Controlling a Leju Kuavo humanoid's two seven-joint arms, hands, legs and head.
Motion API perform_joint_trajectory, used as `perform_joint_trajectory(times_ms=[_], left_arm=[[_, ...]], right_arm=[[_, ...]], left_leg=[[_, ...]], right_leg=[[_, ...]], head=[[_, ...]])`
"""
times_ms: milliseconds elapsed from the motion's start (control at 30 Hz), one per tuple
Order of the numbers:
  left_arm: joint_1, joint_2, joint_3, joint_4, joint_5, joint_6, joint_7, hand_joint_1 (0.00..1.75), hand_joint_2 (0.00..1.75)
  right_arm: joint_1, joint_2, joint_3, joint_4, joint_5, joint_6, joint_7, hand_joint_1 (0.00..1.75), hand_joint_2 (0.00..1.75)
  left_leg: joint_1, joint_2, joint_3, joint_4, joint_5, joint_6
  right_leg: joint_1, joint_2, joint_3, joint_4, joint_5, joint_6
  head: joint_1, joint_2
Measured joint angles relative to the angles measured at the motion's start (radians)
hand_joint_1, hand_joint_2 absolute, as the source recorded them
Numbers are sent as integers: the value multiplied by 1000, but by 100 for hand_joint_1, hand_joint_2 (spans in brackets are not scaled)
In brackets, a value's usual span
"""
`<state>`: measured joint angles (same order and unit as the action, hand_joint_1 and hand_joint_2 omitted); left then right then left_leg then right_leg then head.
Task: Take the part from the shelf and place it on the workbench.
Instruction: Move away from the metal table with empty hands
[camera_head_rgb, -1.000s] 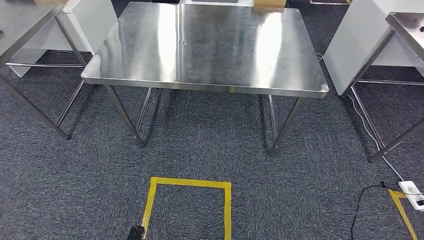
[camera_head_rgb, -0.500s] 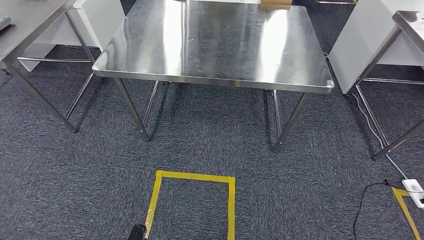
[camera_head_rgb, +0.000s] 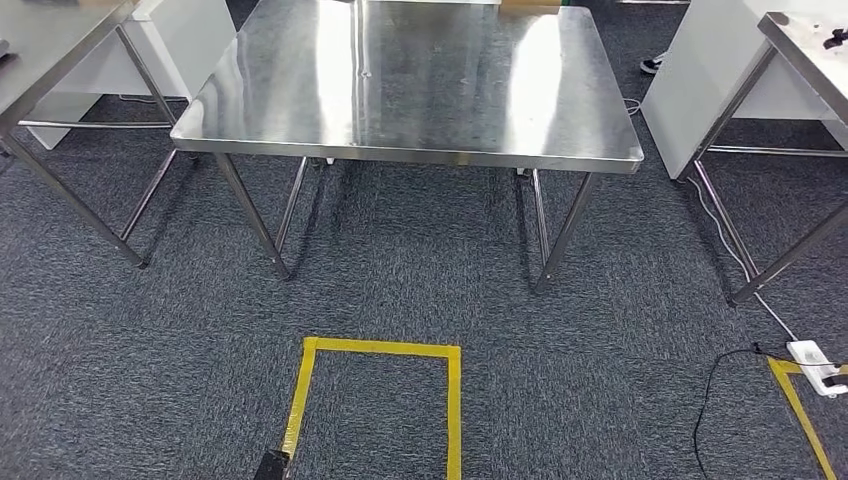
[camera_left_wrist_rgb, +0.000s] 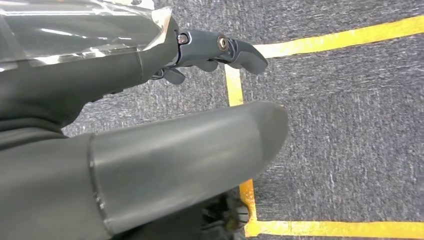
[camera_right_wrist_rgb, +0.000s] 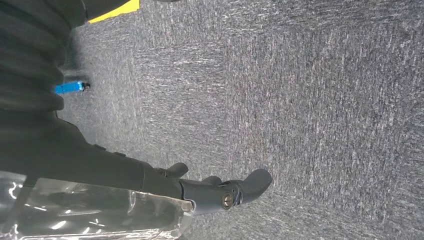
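Ahead, steel workbench (camera_head_rgb: 400, 80) edge, carpet (camera_head_rgb: 400, 290) between, both hands' fingers (camera_left_wrist_rgb: 240, 50) (camera_right_wrist_rgb: 250, 182) loosely apart, holding nothing.

The camera has shifted, so the steel tabletop (camera_head_rgb: 410, 80) now sits slightly further left, and a person's shoe has come into view behind it at right.

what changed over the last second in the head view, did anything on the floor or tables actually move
The camera shifted and a person's foot came into view at the back right: the rest of the scene slid together, so the robot is moving, not the things. The stainless steel workbench, the yellow tape square on the grey carpet and the white power strip keep their places relative to each other. Nothing was taken hold of or let go.
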<state>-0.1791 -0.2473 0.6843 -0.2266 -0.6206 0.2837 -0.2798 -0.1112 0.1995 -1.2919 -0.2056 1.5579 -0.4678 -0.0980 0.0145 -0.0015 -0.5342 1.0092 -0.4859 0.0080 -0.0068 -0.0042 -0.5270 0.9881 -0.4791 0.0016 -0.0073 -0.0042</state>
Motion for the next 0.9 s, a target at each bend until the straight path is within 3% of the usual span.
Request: perform_joint_trajectory(times_ms=[100,133,167,233,300,333,367,433,500,567,633,667,733,767,800,833,900], left_arm=[[-1,0,0,0,0,0,3,0,0],[-2,0,0,0,-1,0,3,0,0],[-3,-1,-1,0,-1,0,4,0,0],[-5,-1,-1,0,-1,-1,5,0,0],[-5,-1,0,0,-1,-1,6,0,0],[-5,-1,0,0,0,-1,7,0,0],[-5,-1,0,0,2,-1,7,0,0],[-5,0,0,0,8,0,5,0,0],[-5,1,0,0,13,-1,-2,0,0],[-4,2,0,0,14,-2,-9,0,0],[-2,2,0,0,14,-1,-11,0,0],[-2,2,0,0,14,-1,-11,0,0],[0,2,0,0,14,0,-11,0,0],[1,2,0,0,14,0,-11,0,0],[2,2,0,0,14,0,-11,0,0],[4,2,0,0,13,0,-10,0,0],[5,2,0,0,13,0,-12,0,0]], right_arm=[[-1,2,0,0,0,-1,4,0,175],[-1,2,0,0,0,-1,6,0,175],[-1,1,0,0,0,-1,8,0,175],[-1,1,1,0,0,-1,10,0,175],[1,0,1,0,0,-2,11,0,175],[2,0,1,0,0,-2,12,0,175],[2,-1,2,0,1,-2,13,0,175],[0,-3,4,0,1,-1,15,0,175],[-1,-5,5,0,2,-1,18,0,175],[1,-6,6,0,1,-1,22,0,175],[2,-6,6,0,1,-1,25,0,175],[2,-6,6,0,0,-1,25,0,175],[2,-6,6,0,-2,-1,27,0,175],[3,-6,6,0,-3,-1,27,0,175],[3,-6,6,0,-4,-1,28,0,175],[4,-6,6,0,-4,-1,29,0,175],[4,-6,6,0,-5,-2,31,0,175]], left_leg=[[-4,1,-7,-15,10,19],[-3,3,-8,-22,18,28],[-1,5,-10,-28,26,36],[-1,8,-20,-32,36,44],[-2,9,-32,-31,45,44],[-2,9,-38,-30,49,42],[-2,9,-42,-29,52,39],[-4,9,-49,-23,57,32],[-8,9,-53,-15,59,21],[-7,9,-56,-14,64,10],[0,7,-64,-1,53,0],[2,6,-76,27,27,-5],[5,4,-120,140,-54,-12],[6,3,-143,206,-89,-14],[6,3,-155,252,-107,-16],[6,3,-152,264,-106,-15],[6,3,-93,180,-58,-9]], right_leg=[[1,0,-13,2,6,20],[1,0,-22,17,-5,22],[2,1,-40,52,-27,21],[-2,2,-94,175,-93,14],[-6,2,-132,275,-132,19],[-8,2,-124,275,-128,26],[-11,2,-95,232,-110,36],[-16,2,-10,85,-66,50],[-16,5,33,-1,-44,46],[-11,7,30,-6,-39,32],[-17,5,27,-7,-30,18],[-20,4,25,-7,-24,9],[-19,2,17,-7,-13,-4],[-16,1,12,-6,-9,-8],[-14,0,7,-5,-7,-9],[-12,0,3,-3,-5,-9],[-10,1,1,-1,-2,-7]], head=[[2,0],[3,0],[6,0],[13,0],[18,0],[19,0],[20,0],[24,0],[25,0],[21,0],[19,0],[15,0],[7,0],[3,0],[2,0],[1,0],[0,0]])
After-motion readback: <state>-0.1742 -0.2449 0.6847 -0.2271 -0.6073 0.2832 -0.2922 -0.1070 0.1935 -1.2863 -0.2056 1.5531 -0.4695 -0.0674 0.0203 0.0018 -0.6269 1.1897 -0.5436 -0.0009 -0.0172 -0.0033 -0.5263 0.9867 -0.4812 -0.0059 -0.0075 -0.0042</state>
